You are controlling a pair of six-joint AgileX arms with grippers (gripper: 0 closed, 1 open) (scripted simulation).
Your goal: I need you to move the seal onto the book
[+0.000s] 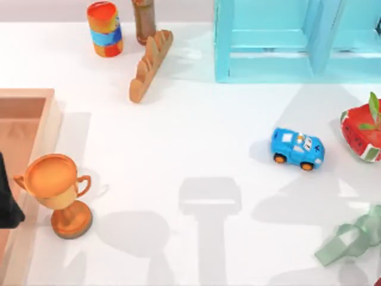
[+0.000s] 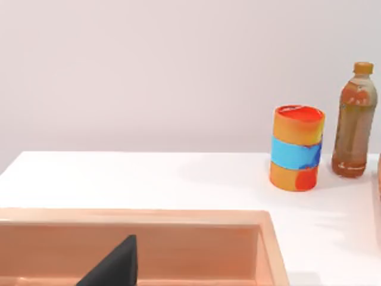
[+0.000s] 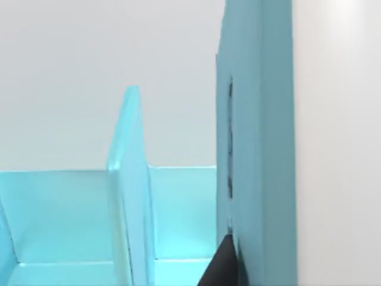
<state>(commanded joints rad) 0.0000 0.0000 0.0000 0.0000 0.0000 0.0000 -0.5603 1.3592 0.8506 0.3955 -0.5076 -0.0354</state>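
Observation:
The seal is out of view, and so is the book. A dark part of my left gripper (image 1: 8, 199) pokes in at the far left edge of the table, over the wooden tray (image 1: 33, 101). The left wrist view has that same dark tip (image 2: 113, 267) low above the tray's inner wall (image 2: 178, 244). In the right wrist view, a dark tip of my right gripper (image 3: 221, 263) sits close against the side panel of the light-blue shelf unit (image 3: 256, 149).
The shelf unit (image 1: 297, 42) stands at the back right. A striped can (image 1: 105, 28), a brown bottle (image 1: 144, 21) and a wooden rack (image 1: 150, 64) are at the back left. An orange trophy (image 1: 59, 193), blue toy car (image 1: 297, 149), red watermelon-patterned pot (image 1: 362, 134) and pale green object (image 1: 351, 238) also stand around.

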